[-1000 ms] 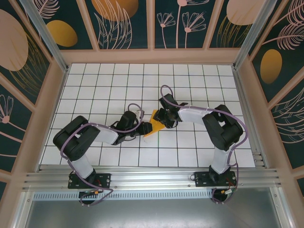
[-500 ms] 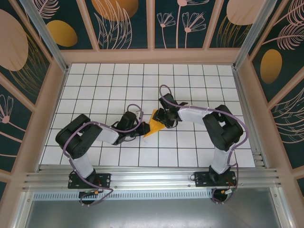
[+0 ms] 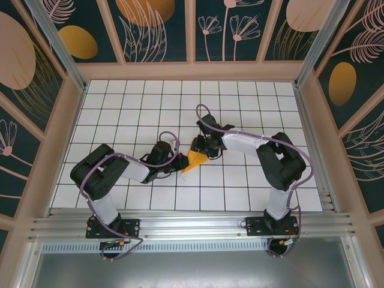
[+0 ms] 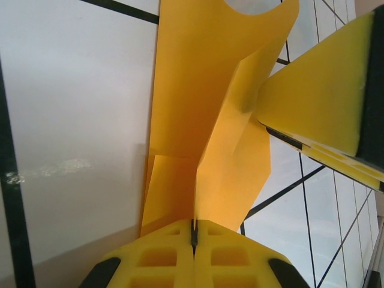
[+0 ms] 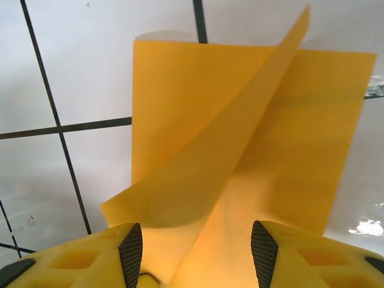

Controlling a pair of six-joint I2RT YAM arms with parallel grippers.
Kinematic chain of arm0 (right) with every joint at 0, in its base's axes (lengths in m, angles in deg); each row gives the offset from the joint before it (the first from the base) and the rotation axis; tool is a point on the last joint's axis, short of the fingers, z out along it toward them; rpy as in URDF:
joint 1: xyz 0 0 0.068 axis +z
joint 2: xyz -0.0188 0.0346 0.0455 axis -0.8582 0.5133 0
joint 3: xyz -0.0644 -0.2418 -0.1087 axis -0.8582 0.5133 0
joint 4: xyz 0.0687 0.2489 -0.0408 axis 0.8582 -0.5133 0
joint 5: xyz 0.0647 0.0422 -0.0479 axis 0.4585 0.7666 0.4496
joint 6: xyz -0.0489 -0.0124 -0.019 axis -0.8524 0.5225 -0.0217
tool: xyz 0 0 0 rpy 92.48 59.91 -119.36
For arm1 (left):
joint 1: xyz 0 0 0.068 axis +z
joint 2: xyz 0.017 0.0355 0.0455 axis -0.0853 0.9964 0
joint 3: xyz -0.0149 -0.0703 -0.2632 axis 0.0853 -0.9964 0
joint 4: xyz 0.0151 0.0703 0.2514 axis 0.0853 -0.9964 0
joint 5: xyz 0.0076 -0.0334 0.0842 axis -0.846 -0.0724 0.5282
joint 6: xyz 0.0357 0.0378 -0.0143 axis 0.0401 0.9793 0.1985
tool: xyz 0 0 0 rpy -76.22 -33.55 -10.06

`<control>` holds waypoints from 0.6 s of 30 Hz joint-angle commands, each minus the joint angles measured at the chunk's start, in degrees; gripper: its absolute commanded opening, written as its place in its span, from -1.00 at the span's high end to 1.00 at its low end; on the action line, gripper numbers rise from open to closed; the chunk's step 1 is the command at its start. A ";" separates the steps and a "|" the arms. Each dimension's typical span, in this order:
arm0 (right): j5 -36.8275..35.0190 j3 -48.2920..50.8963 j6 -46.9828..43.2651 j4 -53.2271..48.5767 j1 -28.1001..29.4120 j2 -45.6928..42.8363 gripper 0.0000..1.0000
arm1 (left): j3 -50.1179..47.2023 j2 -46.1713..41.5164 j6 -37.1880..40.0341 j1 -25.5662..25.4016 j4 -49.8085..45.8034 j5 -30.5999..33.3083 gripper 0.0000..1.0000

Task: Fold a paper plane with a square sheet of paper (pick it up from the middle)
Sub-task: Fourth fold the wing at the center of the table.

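**Left gripper pinching the folded sheet, right gripper straddling a raised flap**

The paper sheet (image 3: 193, 157), orange-yellow and already creased into a wedge, is lying on the white grid table (image 3: 120, 108), with part of it lifting off the surface.

The left gripper (image 3: 179, 161) is sitting at the sheet's narrow end. In its wrist view its yellow fingers (image 4: 162, 258) are pressing together with no gap, and the paper sheet (image 4: 198, 90) is running straight into the seam between them, so the jaws are clamping on the sheet's edge along a crease.

The right gripper (image 3: 201, 146) is reaching in at the sheet's opposite, wider end. In its wrist view its jaws are standing apart, the right gripper (image 5: 197, 252) straddling the sheet (image 5: 180, 108), where a flap is rising diagonally between the two fingers. Nothing is being squeezed there. In the left wrist view one right finger (image 4: 318, 102) is touching the side of the upstanding fold.
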 commanded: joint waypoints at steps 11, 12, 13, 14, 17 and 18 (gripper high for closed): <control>-3.28 -2.61 3.83 -5.39 0.93 5.55 -0.11 | -1.28 0.97 -1.44 0.59 1.89 -1.07 0.84; -3.38 -2.35 3.97 -5.36 0.93 5.74 -0.11 | -1.43 0.71 -1.60 0.57 2.05 -1.25 0.81; -3.59 -2.05 4.49 -5.51 0.84 5.82 -0.10 | -1.62 0.22 -1.85 0.72 2.44 -1.36 0.77; -3.72 -1.64 4.86 -5.53 0.79 5.91 -0.11 | -1.96 -0.37 -2.23 0.72 2.81 -1.45 0.71; -4.31 -0.31 6.21 -6.08 0.43 6.31 -0.11 | -3.01 -2.88 -2.79 0.92 3.00 -1.18 0.57; -4.50 -0.04 6.58 -6.42 0.33 6.54 -0.11 | -3.42 -4.67 -2.84 0.99 2.80 -0.87 0.54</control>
